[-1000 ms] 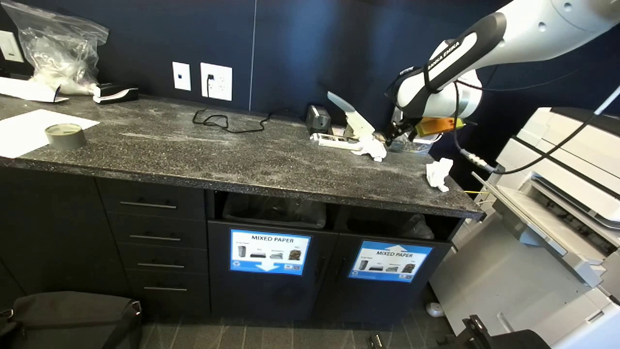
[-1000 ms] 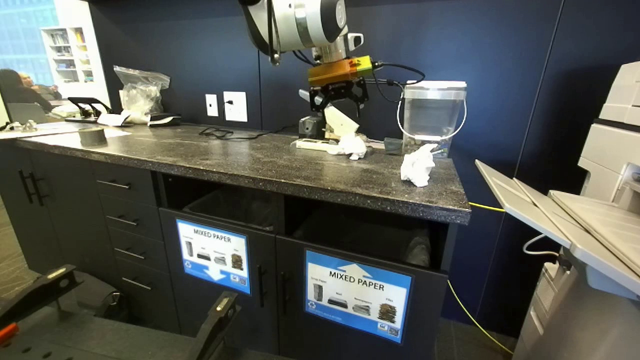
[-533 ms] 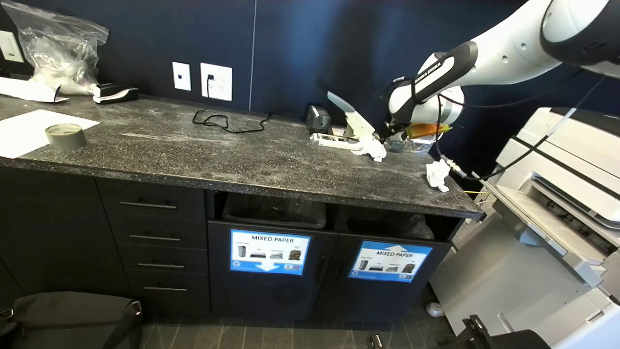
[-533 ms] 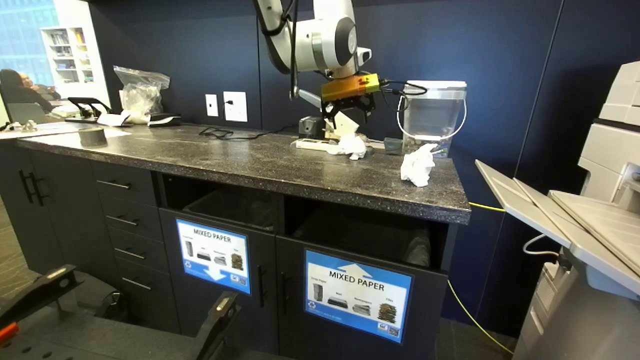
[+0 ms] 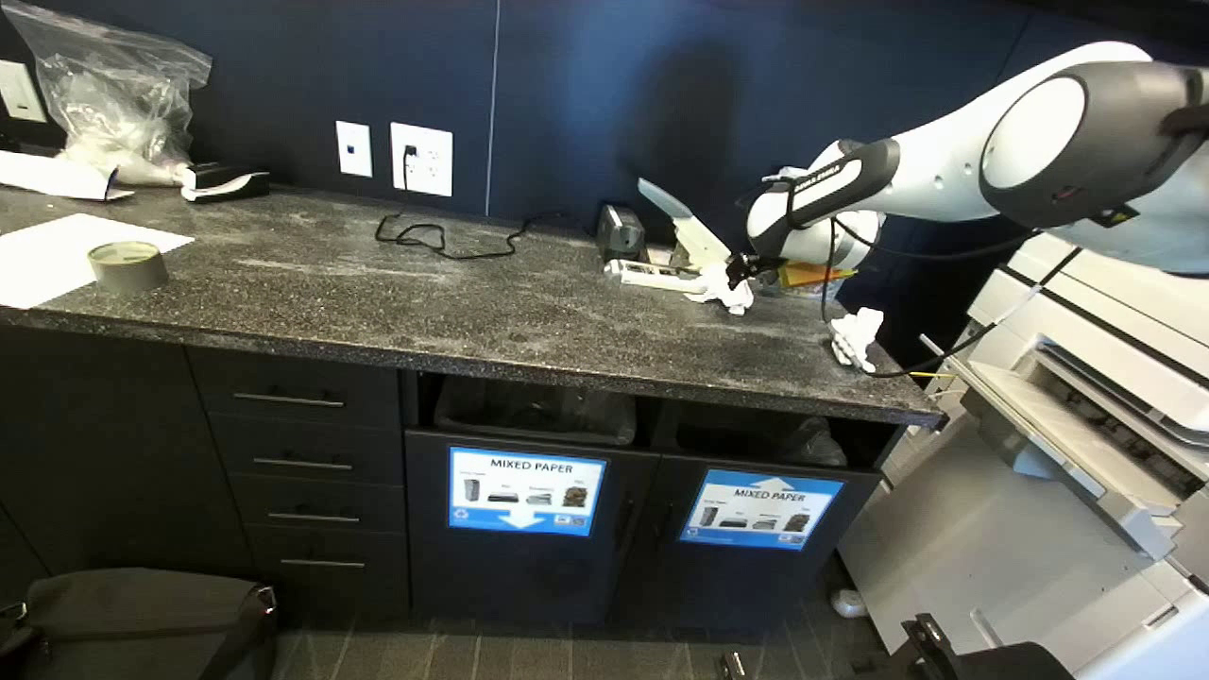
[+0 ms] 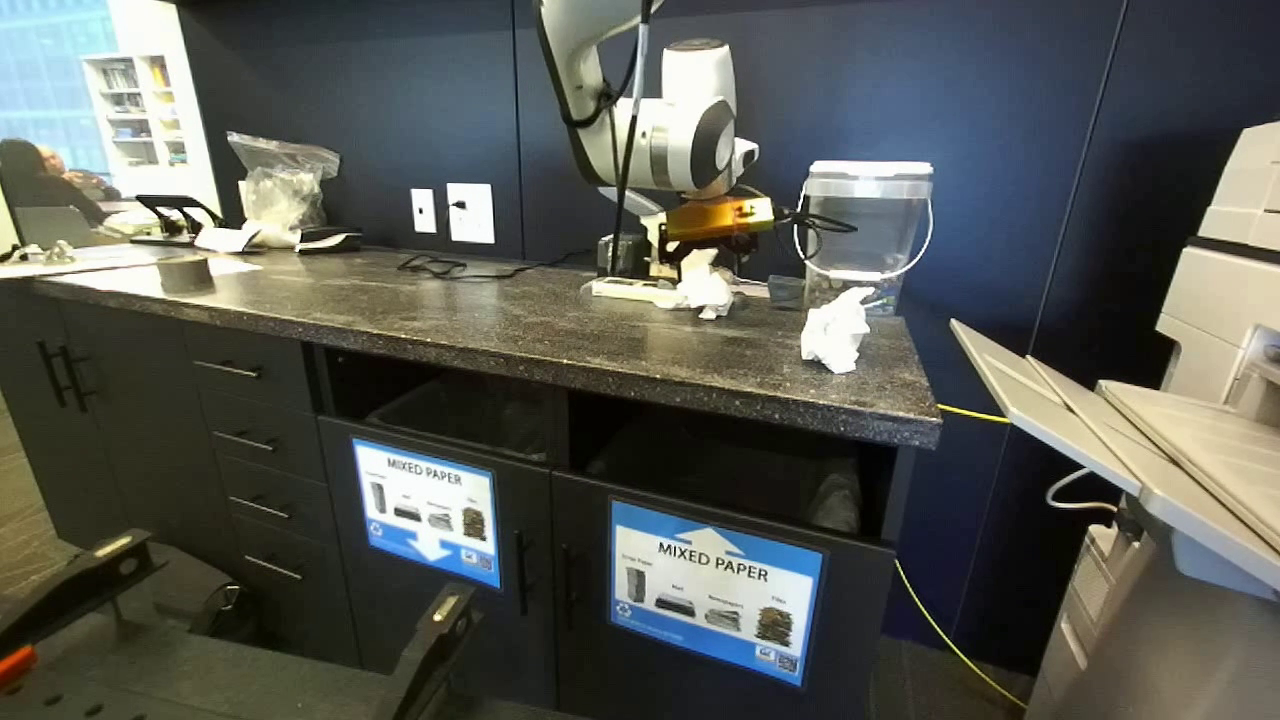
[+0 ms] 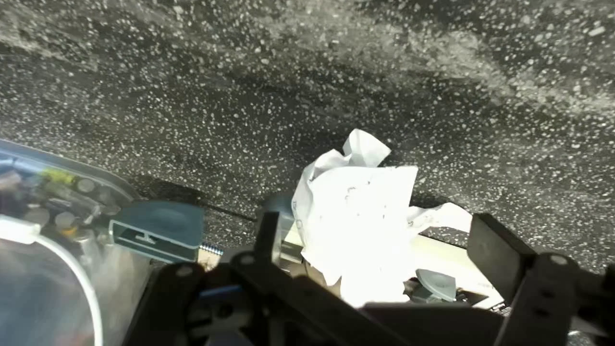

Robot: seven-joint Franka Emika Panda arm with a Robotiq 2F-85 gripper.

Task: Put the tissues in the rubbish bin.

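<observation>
Spread jaws hang at one tissue (image 7: 358, 221). At its four o'clock, in both exterior views, lies another tissue (image 6: 835, 334).

Countertop (image 5: 529, 312), both exterior views; two tissues (image 6: 836, 332) laid right of centre; paper sheet (image 5: 47, 250) spread at left; cord (image 5: 442, 248) strewn between

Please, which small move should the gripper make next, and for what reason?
I would perhaps lower the open gripper slightly: in the wrist view the crumpled tissue lies between its fingers, but both exterior views suggest that they reach only the tissue's upper part.
</observation>
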